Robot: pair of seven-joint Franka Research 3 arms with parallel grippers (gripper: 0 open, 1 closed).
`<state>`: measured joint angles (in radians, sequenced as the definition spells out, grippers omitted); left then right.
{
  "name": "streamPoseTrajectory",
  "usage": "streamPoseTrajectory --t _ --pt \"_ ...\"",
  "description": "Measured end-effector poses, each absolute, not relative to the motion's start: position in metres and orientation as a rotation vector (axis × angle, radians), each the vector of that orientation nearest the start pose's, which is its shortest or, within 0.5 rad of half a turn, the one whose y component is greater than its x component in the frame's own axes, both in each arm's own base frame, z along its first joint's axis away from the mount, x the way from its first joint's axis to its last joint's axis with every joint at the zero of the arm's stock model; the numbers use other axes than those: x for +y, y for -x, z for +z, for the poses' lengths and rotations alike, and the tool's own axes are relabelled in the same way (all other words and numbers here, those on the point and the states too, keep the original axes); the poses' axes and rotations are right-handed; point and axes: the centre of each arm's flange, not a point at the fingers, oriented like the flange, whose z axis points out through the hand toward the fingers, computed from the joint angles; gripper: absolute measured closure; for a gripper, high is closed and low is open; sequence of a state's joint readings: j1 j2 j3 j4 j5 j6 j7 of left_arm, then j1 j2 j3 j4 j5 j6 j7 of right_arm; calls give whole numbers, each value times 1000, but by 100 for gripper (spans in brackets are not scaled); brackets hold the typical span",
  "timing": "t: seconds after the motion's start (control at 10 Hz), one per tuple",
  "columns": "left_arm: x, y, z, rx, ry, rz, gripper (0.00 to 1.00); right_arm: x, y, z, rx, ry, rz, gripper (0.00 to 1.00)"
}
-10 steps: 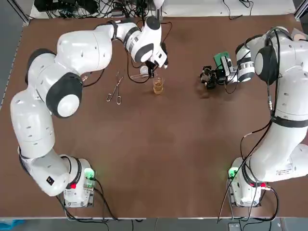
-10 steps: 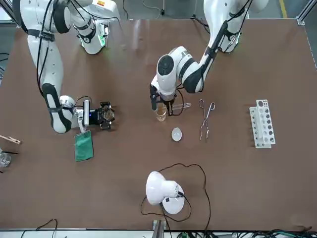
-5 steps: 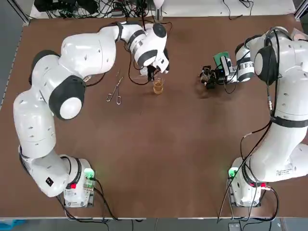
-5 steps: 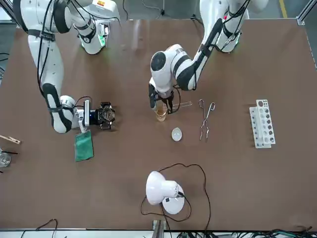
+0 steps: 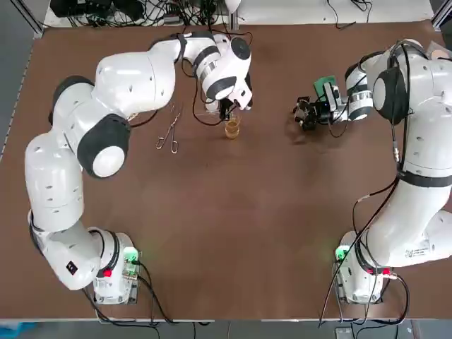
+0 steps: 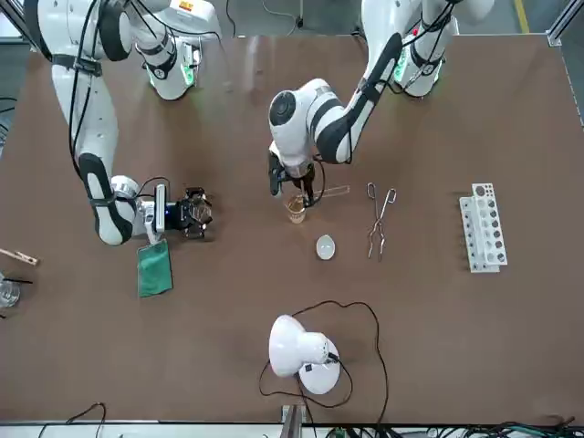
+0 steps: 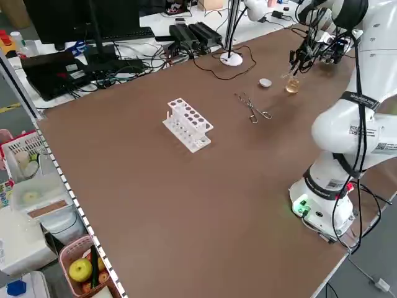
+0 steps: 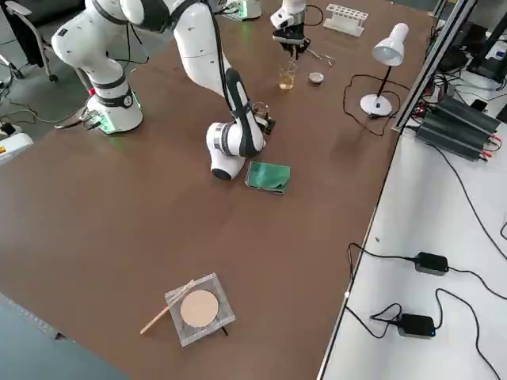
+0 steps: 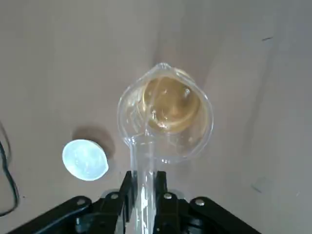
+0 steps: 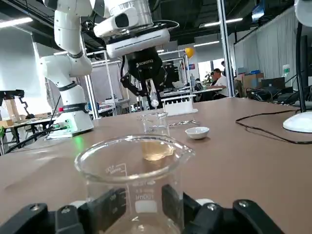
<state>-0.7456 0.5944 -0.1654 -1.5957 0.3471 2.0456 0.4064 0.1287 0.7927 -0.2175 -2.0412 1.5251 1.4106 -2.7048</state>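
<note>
**Test tube held over the amber beaker**

The one test tube is clamped between the fingers of the left gripper, toward the far middle of the table. The tube's open end hangs just over the rim of the amber beaker. Whether glass meets glass cannot be told. That beaker stands upright with a little yellowish liquid in its bottom.

There are two beakers in all. The second, the clear beaker, stands well apart on the robot's right. The right gripper lies low along the table and grasps it around its middle.

- **Small white dish:** one small white dish sits just beside the amber beaker, on its far side.
- **Tongs:** one pair of tongs lies near, to the robot's left of the beaker.
- **Test tube rack:** one test tube rack stands farther left, well apart.
- **Lamp:** one lamp stands by the far edge, its cord looping toward the dish.
- **Green cloth:** one green cloth lies just beside the right arm's wrist.
- **Square clear tray:** one square clear tray holding a brown disc, with a wooden stick against it, sits well apart from the rest.

From overhead, the left gripper's own body covers most of the tube.
</note>
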Motion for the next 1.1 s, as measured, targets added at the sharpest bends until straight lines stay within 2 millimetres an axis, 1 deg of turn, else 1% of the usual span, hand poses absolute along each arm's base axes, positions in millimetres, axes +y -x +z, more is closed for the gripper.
streamPoseTrajectory --t 0.2,0.5,0.8,1.1 --pt "-520 -441 279 1951 2136 125 79 68 -498 77 -1158 1234 -1055 57" --pt "-523 -438 274 1958 2061 122 79 68 -498 77 -1157 1235 -1055 57" --pt "-528 -432 270 1965 2040 132 79 68 -499 77 -1156 1236 -1054 57" --pt "-533 -431 273 1953 1992 142 79 67 -499 77 -1156 1237 -1054 57"
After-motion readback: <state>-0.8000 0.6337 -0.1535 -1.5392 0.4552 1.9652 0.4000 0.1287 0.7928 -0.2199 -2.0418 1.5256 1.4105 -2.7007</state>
